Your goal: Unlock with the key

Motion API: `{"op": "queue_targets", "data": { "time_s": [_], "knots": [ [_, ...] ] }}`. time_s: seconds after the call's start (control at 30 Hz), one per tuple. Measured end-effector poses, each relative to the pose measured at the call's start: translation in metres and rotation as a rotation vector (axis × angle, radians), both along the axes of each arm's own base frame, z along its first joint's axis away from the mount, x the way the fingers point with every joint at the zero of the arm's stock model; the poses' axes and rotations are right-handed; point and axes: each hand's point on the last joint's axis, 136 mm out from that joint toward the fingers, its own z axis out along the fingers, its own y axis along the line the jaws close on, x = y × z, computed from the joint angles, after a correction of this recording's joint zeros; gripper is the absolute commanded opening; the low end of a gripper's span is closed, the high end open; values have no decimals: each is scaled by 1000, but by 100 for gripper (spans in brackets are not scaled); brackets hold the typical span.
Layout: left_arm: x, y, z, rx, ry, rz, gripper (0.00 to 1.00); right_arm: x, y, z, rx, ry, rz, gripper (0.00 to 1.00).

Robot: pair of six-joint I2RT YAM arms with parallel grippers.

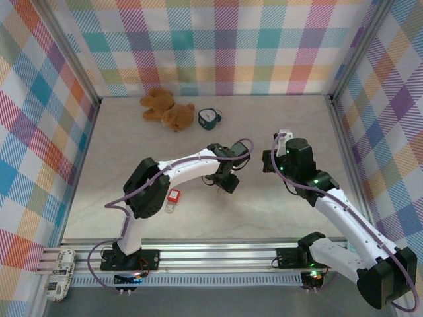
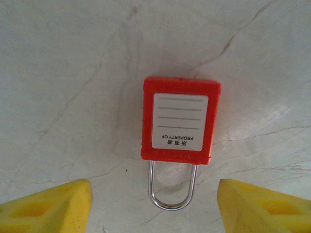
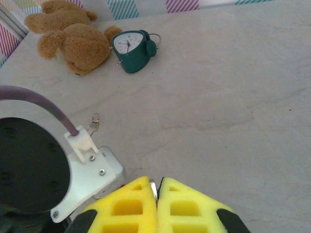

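While the left gripper [image 2: 154,195] hangs over the table [image 2: 73,73] with its jaws open, a red padlock [image 2: 178,145] lies flat right below it. The padlock sits in the gap between the two yellow fingertips [image 2: 53,208] and touches neither of them. Its white label [image 2: 180,114] faces up, and its shackle [image 2: 151,179] has both legs in the body and points in between the fingertips. The right gripper [image 3: 156,191] is just beside the left wrist and its jaws are closed — at the seam between the pads a thin silvery sliver is pinched. This seems to be the key [image 3: 153,186], though very little of it shows. A small red edge, probably of the padlock, shows close by the pads in the right wrist view. A second padlock [image 1: 174,196] lies on the table near the left arm's elbow, apart from both grippers. Beyond the left wrist a small metal piece [image 3: 93,122] lies on the table — it is too small to tell what it is. At the far side a bear [image 3: 73,36] lies beside a green clock [image 3: 132,50], well apart from the arms.
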Motion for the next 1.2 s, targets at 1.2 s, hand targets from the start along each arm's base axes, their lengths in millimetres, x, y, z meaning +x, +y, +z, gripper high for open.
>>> {"op": "queue_targets", "data": {
  "time_s": [1.2],
  "knots": [
    [12, -14, -33, 30, 53, 15, 50, -6, -9, -15, -12, 41, -15, 0]
  ]
}}
